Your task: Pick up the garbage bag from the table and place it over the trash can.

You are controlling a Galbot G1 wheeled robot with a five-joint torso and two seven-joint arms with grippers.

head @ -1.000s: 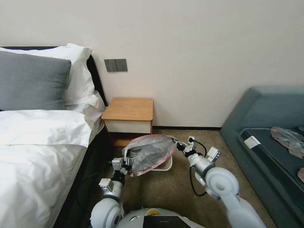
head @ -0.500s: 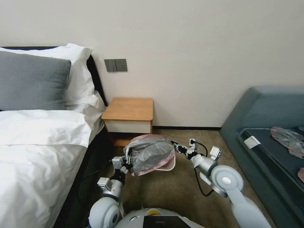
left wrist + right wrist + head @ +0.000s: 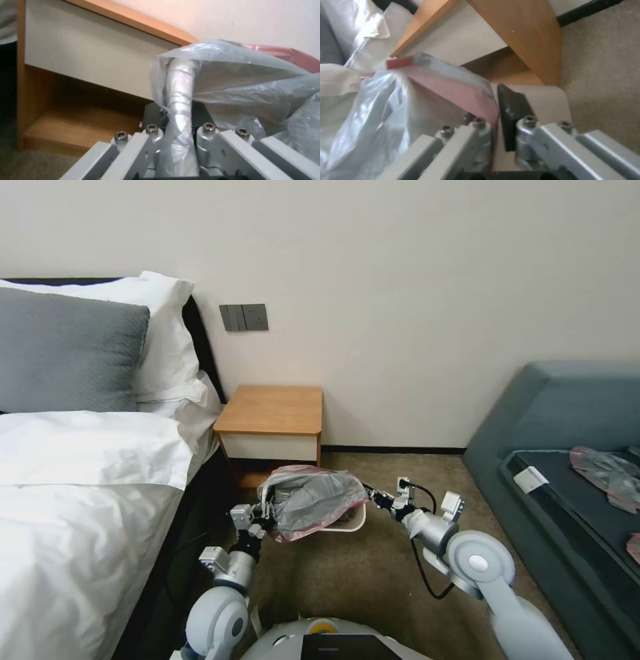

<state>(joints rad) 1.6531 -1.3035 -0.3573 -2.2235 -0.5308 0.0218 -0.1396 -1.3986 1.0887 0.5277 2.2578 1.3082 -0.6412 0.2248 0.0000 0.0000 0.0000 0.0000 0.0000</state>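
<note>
Over trash can [image 3: 352, 521], garbage bag [image 3: 313, 499] draped

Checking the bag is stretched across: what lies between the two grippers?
In the head view, the garbage bag spans from the left gripper to the right gripper, draped over the trash can; both grip it.

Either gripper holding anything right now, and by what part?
Both hold the garbage bag: left gripper is clamped on a bunched grey fold at its left side, right gripper on the pink-red rim at its right side, over the trash can.
</note>
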